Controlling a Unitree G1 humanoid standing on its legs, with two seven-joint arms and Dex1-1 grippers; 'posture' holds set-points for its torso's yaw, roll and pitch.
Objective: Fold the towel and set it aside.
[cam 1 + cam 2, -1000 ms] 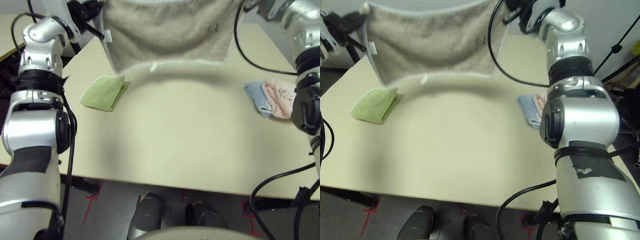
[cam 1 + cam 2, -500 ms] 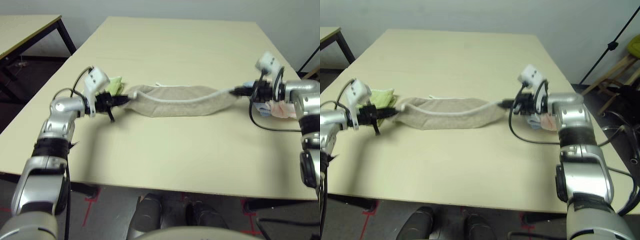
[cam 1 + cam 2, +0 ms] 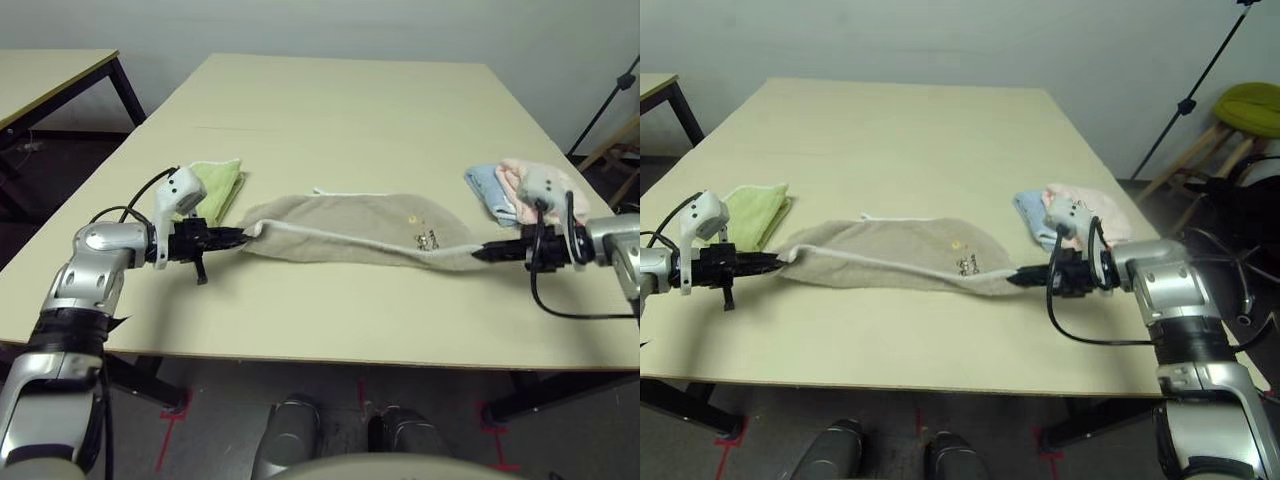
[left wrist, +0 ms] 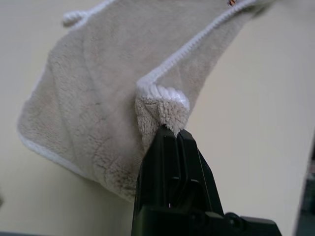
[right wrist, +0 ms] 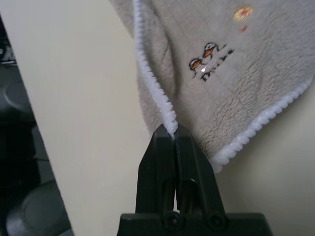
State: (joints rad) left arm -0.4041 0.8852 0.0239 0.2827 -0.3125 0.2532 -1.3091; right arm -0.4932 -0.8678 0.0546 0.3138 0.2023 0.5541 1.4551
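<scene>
With both my grippers (image 4: pixel 175 133) (image 5: pixel 173 132) pinching the towel (image 3: pixel 350 215) — soft, light, likely floppy — I'd keep hold at its near corners.

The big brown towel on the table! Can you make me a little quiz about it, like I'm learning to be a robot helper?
1. True or false: both the left gripper and the right gripper are pinching the towel.
2. Which folded cloth lies on the robot's left: A) the green one, B) the pale blue one, C) the pink one?
3. Fill in the blank: the trim along the towel's edge is ____.

Key: 1 true; 2 A; 3 white.
</scene>
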